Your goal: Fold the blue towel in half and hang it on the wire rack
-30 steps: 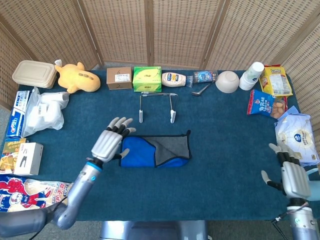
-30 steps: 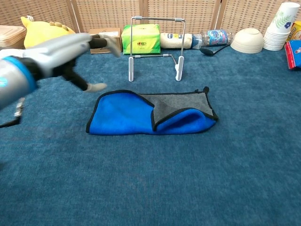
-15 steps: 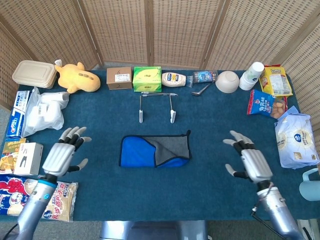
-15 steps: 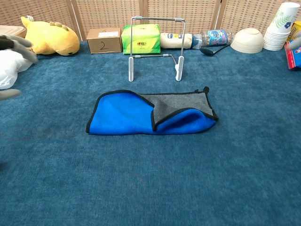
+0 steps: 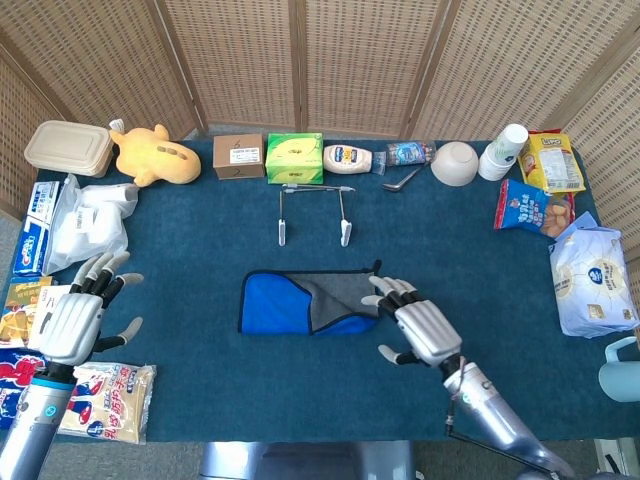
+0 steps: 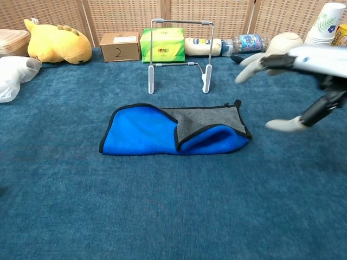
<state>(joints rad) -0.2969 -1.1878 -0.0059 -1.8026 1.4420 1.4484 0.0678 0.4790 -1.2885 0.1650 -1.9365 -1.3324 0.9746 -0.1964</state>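
The blue towel point(image 5: 290, 305) point(image 6: 143, 132) lies folded on the table's middle, its grey underside turned up at the right half. Behind it stands the wire rack point(image 5: 312, 210) point(image 6: 179, 51), bare. My right hand point(image 5: 422, 330) point(image 6: 295, 70) hovers open just right of the towel's right edge, fingers spread and holding nothing. Far off at the table's left edge, my left hand point(image 5: 75, 320) is open too, and the chest view does not show it.
Along the back edge stand a yellow plush point(image 5: 155, 155), a cardboard box point(image 5: 238, 156), a green tissue box point(image 5: 294, 157), a bottle point(image 5: 348, 159), a bowl point(image 5: 455, 163) and paper cups point(image 5: 503, 150). Snack bags point(image 5: 530, 208) line the right side, packets point(image 5: 85, 225) the left.
My left hand has drawn back from the towel to the table's left edge. My right hand has moved in from the right edge to beside the towel.
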